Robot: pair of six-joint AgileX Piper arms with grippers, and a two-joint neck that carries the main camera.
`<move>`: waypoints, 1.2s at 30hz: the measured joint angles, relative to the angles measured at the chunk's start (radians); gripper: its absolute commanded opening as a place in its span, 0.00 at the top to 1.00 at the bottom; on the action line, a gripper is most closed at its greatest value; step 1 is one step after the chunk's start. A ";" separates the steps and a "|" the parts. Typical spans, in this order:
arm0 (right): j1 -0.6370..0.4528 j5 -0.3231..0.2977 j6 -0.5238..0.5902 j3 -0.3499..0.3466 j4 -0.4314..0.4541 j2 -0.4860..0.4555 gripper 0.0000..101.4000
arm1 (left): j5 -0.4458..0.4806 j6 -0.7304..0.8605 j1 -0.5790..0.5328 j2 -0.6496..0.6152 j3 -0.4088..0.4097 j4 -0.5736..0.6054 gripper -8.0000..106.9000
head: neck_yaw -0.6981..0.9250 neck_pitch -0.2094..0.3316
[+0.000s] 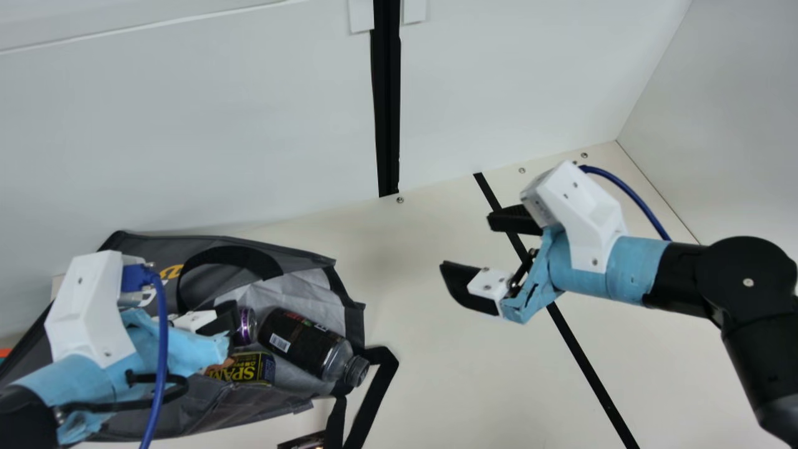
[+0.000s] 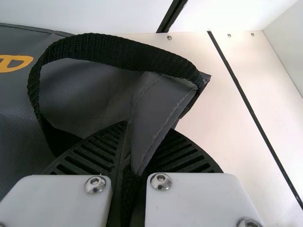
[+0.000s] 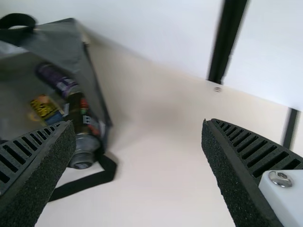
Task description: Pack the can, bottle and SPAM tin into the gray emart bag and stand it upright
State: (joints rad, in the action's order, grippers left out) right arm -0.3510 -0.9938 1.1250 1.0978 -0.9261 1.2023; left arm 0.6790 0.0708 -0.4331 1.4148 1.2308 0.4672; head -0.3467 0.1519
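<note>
Toward the table's (image 1: 405, 280) left side, my left gripper (image 2: 148, 126) pinches the limp bag (image 1: 156, 246); right gripper (image 1: 466, 244) gapes empty, the rim (image 1: 355, 324) likely firmest

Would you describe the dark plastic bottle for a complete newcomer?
Find the large gray fabric bag. At its open mouth lies the bottle, capped end outward. It is longer than its neighbours, the yellow-lettered SPAM tin and purple metal can.

The cream table (image 1: 424, 349) bears the gray emart bag (image 1: 187, 408), a black strip (image 1: 590, 374) and a dark item (image 1: 300, 443).
</note>
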 measured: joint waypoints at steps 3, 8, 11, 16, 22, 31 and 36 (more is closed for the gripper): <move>-0.020 0.032 -0.040 -0.005 0.027 -0.021 0.06 | 0.000 0.000 0.000 0.000 0.000 0.000 1.00 | -0.002 0.000; -0.042 0.090 -0.123 -0.019 0.096 -0.053 0.06 | 0.000 0.000 0.000 0.000 0.000 0.000 1.00 | -0.002 0.000; -0.048 0.127 -0.181 -0.024 0.147 -0.075 0.06 | 0.000 0.000 0.000 0.000 0.000 0.000 1.00 | -0.002 0.000; -0.059 0.177 -0.291 -0.028 0.250 -0.104 0.06 | 0.000 0.000 0.000 0.000 0.000 0.000 1.00 | 0.000 0.000; -0.072 0.208 -0.431 -0.012 0.383 -0.128 0.06 | 0.000 0.000 0.000 0.000 0.000 0.000 1.00 | 0.000 0.000; -0.082 0.180 -0.642 0.042 0.595 -0.143 0.06 | 0.000 0.000 0.000 0.000 0.000 0.000 1.00 | 0.000 0.002; -0.078 0.141 -0.751 0.082 0.711 -0.144 0.06 | 0.000 0.000 0.000 0.000 0.000 0.000 1.00 | -0.002 0.000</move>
State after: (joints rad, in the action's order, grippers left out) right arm -0.4290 -0.8528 0.3743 1.1795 -0.2153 1.0579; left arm 0.6790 0.0708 -0.4331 1.4148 1.2308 0.4672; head -0.3482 0.1519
